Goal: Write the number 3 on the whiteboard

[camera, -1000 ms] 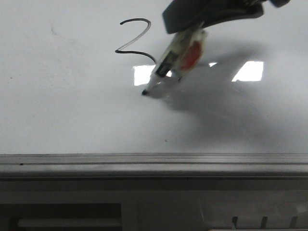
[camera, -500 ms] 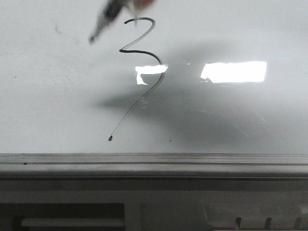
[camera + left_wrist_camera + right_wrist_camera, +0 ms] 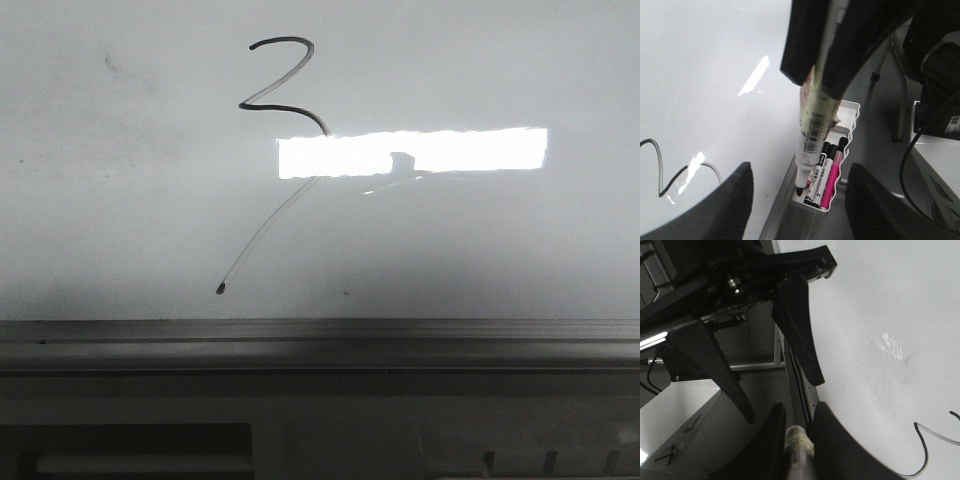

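Risk: uncapped marker (image 3: 812,135), clamped in right gripper (image 3: 792,440), could streak whiteboard (image 3: 480,240) or smudge 3 (image 3: 275,100) if it dips | 3: board's upper left-centre, tail toward lower edge | left gripper (image 3: 799,200): spread, empty | tray (image 3: 852,112) with pens (image 3: 832,170) at board edge, crowding marker tip

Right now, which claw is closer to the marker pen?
Right. The right claw is shut on the marker, gripping its upper end. The left claw is open and apart from the marker, holding nothing.
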